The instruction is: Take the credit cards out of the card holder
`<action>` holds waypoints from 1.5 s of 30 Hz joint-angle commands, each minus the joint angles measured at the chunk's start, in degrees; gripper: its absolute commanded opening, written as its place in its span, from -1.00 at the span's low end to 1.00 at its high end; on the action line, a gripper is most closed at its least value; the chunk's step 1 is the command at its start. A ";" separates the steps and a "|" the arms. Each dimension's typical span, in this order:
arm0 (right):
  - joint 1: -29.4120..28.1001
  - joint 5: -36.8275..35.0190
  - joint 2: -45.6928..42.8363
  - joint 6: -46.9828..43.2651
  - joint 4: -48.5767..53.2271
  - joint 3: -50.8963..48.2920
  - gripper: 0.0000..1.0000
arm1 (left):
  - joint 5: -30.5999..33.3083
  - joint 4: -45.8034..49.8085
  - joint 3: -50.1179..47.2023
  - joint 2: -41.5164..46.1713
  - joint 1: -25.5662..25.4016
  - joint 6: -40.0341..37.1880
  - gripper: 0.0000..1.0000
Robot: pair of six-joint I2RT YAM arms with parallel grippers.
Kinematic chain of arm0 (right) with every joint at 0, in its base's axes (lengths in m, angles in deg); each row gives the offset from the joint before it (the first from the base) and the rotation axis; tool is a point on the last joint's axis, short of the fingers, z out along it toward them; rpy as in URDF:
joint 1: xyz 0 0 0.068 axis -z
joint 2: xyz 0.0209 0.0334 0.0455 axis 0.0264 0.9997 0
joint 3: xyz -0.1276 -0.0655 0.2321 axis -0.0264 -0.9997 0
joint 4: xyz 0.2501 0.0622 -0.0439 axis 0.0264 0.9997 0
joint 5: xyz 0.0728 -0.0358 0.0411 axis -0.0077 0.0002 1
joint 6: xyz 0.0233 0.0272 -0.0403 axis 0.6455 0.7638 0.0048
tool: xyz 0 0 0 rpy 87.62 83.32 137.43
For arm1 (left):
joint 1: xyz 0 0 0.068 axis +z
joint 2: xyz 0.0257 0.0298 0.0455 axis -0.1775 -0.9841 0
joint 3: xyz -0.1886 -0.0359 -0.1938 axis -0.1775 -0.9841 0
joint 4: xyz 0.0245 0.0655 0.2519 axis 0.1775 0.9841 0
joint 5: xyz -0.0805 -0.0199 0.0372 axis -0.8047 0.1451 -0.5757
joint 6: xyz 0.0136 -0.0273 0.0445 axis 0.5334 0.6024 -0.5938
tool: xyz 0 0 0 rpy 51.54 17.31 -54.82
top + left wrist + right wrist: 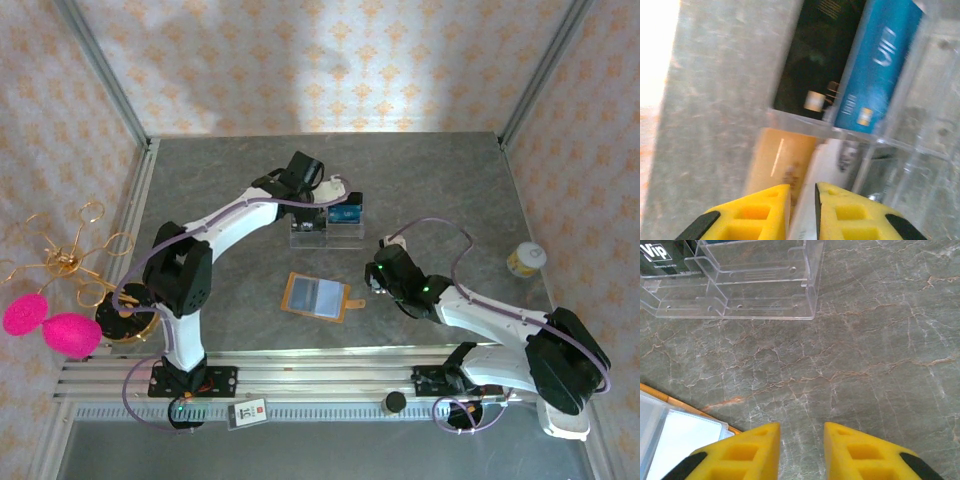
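Card holder [289, 293] lies open and flat on the tabletop [440, 190], near the front, its long axis running left to right with a slight tilt. We see it just left of the right jaws, which stand apart over bare tabletop with nothing between them; that arm is nearer. Tan-orange leather frames clear plastic sleeves [320, 296]. The left jaws sit farther back at the clear stand [920, 150], parted over a silver-white card [835, 165]; they do not pinch it. A black card [815, 55], blue card [880, 65] and gold card [777, 160] stand there too.
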 commanded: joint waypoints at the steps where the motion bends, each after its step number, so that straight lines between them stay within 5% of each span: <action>1: 0.23 2.55 -0.17 -0.88 -0.51 1.07 -0.29 | 8.00 -9.94 0.34 5.89 -0.66 5.90 -0.53; 6: -2.56 7.24 2.71 -3.07 -2.88 3.58 -0.13 | 10.37 -23.69 -4.06 16.06 0.04 18.77 -0.31; 11: -12.22 2.96 13.32 -5.23 -3.96 10.91 -0.07 | 11.42 -34.78 -17.28 30.00 1.15 43.33 0.10; 19: -19.85 -3.83 31.03 -8.04 -1.62 23.73 -0.05 | 10.41 -30.29 -38.88 45.86 1.83 71.23 0.03; 31: -25.38 -13.13 43.14 -6.61 2.37 29.51 0.01 | 7.80 -26.14 -54.50 56.91 1.96 78.11 0.01; 45: -24.90 -10.07 38.16 -5.73 -5.03 20.60 -0.92 | -3.33 -29.55 -62.98 57.76 0.89 80.28 -0.17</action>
